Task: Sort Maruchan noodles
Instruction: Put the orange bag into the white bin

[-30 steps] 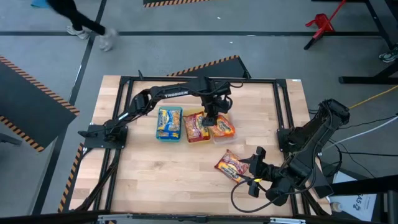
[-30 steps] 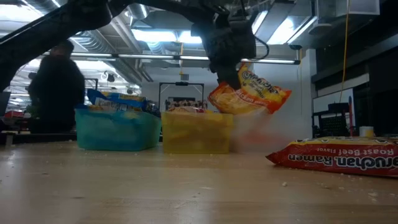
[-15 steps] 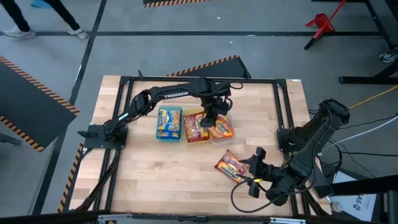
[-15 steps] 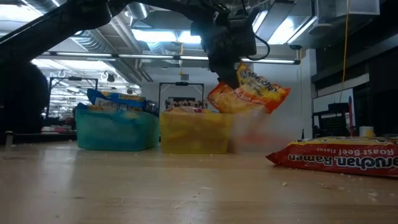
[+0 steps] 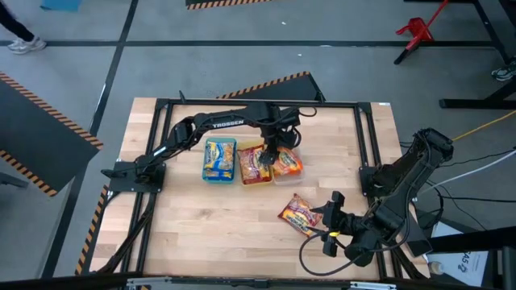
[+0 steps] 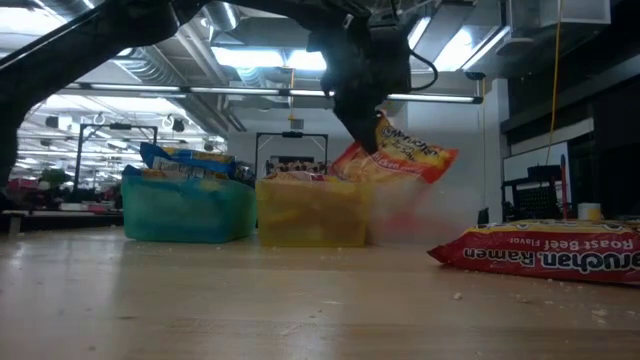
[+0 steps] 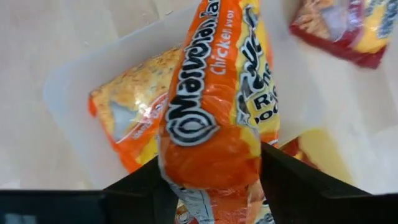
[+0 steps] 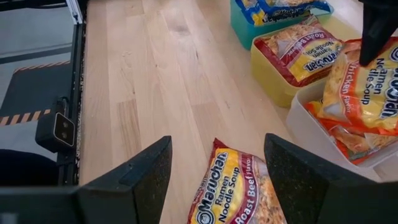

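An orange Maruchan packet point(image 7: 211, 93) hangs from my left gripper point(image 5: 272, 153) over the clear tray point(image 7: 74, 81), where another orange packet point(image 7: 127, 106) lies flat. In the low view the held packet point(image 6: 400, 160) tilts, its lower end behind the yellow tray point(image 6: 312, 210). The yellow tray point(image 5: 254, 165) holds red packets; the green tray point(image 5: 219, 159) holds blue-yellow ones. A red Roast Beef packet point(image 8: 239, 186) lies flat on the table. My right gripper point(image 8: 217, 146) is open, its fingers above that packet's near end. My left gripper is opening with the orange packet still between its two fingers at one end point(image 7: 208, 158), coming from above and pointing down. The packet hangs tilted below the fingers point(image 6: 365, 125). Whether its lower end rests on the packet in the clear tray, I cannot tell.
The three trays stand side by side in the table's middle, toward the far edge. A black frame rail point(image 5: 367, 145) runs around the table top. Bare wood point(image 5: 210, 217) lies between the trays and the near edge, left of the red packet point(image 5: 300, 216).
My left gripper has come down a little over the clear tray, now opening with the orange packet still between its fingers. The packet now hangs lower, its lower end sunk behind the yellow tray's rim in the low view. A person is walking out of view beyond the table.
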### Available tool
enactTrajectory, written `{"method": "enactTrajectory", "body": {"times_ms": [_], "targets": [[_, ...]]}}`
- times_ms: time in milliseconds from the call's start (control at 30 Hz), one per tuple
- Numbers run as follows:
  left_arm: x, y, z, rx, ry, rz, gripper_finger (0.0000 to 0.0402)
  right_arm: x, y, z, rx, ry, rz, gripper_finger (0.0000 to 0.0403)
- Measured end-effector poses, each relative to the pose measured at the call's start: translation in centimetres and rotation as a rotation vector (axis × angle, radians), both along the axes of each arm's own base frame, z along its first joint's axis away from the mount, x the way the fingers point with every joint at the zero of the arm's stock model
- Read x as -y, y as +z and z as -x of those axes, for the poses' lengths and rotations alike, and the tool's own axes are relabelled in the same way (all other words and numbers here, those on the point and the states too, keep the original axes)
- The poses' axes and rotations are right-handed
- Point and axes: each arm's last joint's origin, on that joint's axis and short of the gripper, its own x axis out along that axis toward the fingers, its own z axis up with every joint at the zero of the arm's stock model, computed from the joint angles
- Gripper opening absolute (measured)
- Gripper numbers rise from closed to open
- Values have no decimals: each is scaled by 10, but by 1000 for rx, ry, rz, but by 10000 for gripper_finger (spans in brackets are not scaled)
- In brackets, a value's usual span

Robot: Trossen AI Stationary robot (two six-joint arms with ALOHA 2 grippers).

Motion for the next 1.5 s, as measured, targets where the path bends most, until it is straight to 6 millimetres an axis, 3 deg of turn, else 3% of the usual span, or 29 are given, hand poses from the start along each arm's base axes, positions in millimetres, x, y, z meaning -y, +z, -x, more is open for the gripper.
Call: {"method": "enactTrajectory", "body": {"times_ms": [233, 500, 933, 1233, 1500], "targets": [[-2, 1, -4, 20, 22, -98, 205, 1, 0, 0, 5, -7, 8, 237], [13, 0, -5, 0, -12, -107, 207, 3, 0, 0, 23, -30, 52, 237], [9, 1, -7, -2, 14, -271, 264, 3, 0, 0, 34, -41, 52, 237], [9, 6, -7, 13, 26, -317, 277, 3, 0, 0, 40, -47, 59, 237], [10, 17, -9, 51, 35, -359, 294, 6, -13, 3, 17, -69, 53, 237]]}}
